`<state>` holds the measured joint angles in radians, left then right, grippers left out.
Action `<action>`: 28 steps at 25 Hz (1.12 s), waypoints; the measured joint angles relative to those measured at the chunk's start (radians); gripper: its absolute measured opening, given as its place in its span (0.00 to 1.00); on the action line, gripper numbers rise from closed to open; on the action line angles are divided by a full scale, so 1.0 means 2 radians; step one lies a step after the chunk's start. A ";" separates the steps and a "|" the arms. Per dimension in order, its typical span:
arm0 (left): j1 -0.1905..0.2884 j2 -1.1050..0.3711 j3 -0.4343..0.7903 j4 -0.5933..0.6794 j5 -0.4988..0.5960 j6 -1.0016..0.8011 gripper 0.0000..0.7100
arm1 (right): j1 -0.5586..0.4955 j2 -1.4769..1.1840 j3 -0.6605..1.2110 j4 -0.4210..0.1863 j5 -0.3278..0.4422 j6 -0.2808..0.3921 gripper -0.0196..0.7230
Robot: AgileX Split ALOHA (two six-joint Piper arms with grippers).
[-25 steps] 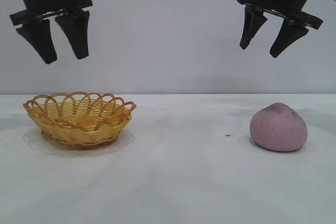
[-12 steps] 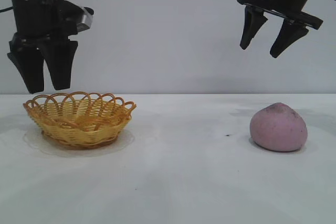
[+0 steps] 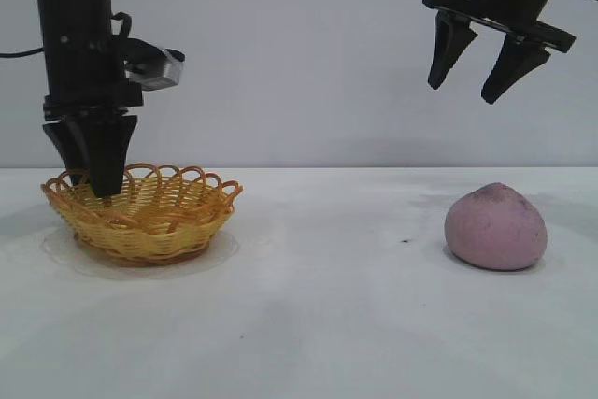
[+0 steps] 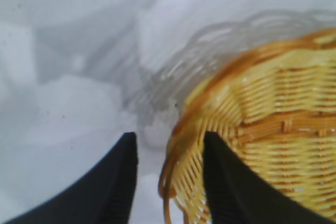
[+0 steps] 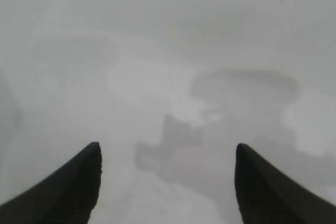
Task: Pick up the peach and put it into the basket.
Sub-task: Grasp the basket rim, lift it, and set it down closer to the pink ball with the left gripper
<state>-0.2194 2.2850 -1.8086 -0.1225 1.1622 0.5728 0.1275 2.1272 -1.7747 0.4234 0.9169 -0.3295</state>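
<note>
From the exterior view, the left gripper (image 3: 92,178) had its fingers around the basket (image 3: 140,214) rim; the peach (image 3: 495,227) lay well apart beneath the spread right gripper (image 3: 473,89). The left wrist view showed the rim between narrowed fingers (image 4: 231,187). The right wrist view showed bare table (image 5: 168,51).

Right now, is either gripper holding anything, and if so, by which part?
The left gripper straddles the basket rim, one finger inside and one outside; whether it grips yet cannot be told. The right gripper hangs open and empty above the peach.
</note>
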 joint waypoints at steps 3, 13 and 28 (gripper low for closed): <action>-0.003 0.003 -0.003 0.001 0.014 0.001 0.07 | 0.000 0.000 0.000 -0.004 0.001 0.000 0.64; -0.004 0.000 -0.028 -0.006 0.032 -0.098 0.00 | 0.000 0.000 0.000 -0.007 0.002 0.000 0.64; -0.016 -0.107 0.048 -0.115 0.022 -0.257 0.00 | 0.000 0.000 0.000 -0.007 0.003 0.000 0.64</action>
<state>-0.2515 2.0719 -1.7133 -0.3530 1.2058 0.0588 0.1275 2.1272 -1.7747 0.4095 0.9230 -0.3295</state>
